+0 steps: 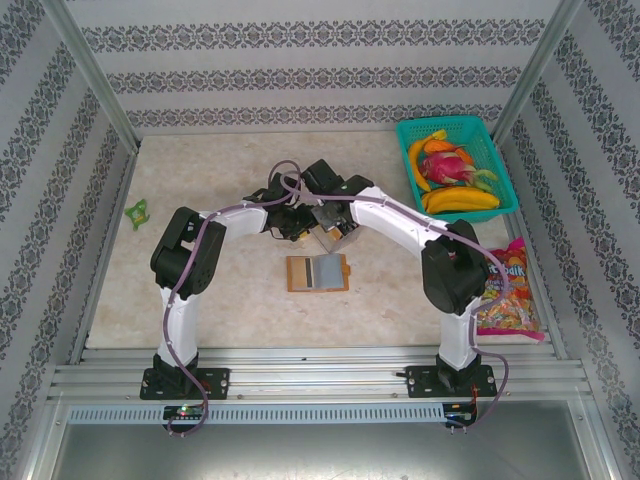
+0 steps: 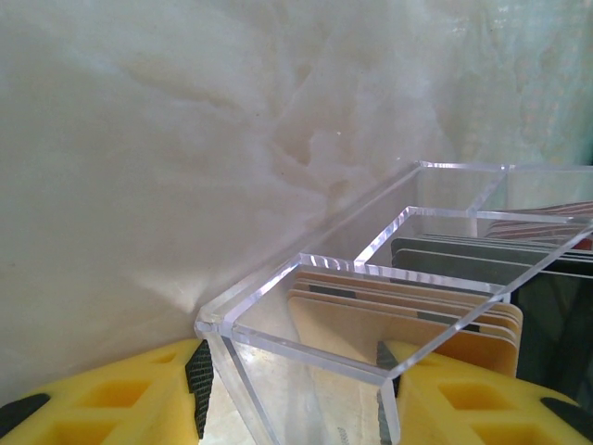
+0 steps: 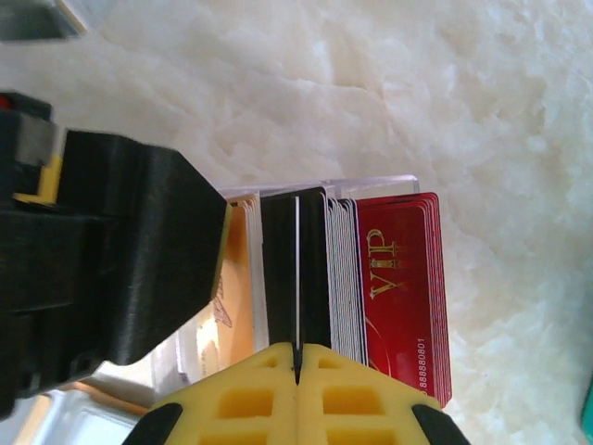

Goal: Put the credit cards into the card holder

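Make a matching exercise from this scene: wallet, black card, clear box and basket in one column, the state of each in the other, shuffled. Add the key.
Things
1. wallet
2. black card
3. box
4. basket

States
A. holds fruit
B. pinched by the right end effector
C. lies flat, nothing gripping it
D. gripped by the left end effector

Pairs: 1-C, 2-B, 3-D, 4-A

The right end effector [image 3: 296, 350] hides the black credit cards' [image 3: 278, 269] lower edges.
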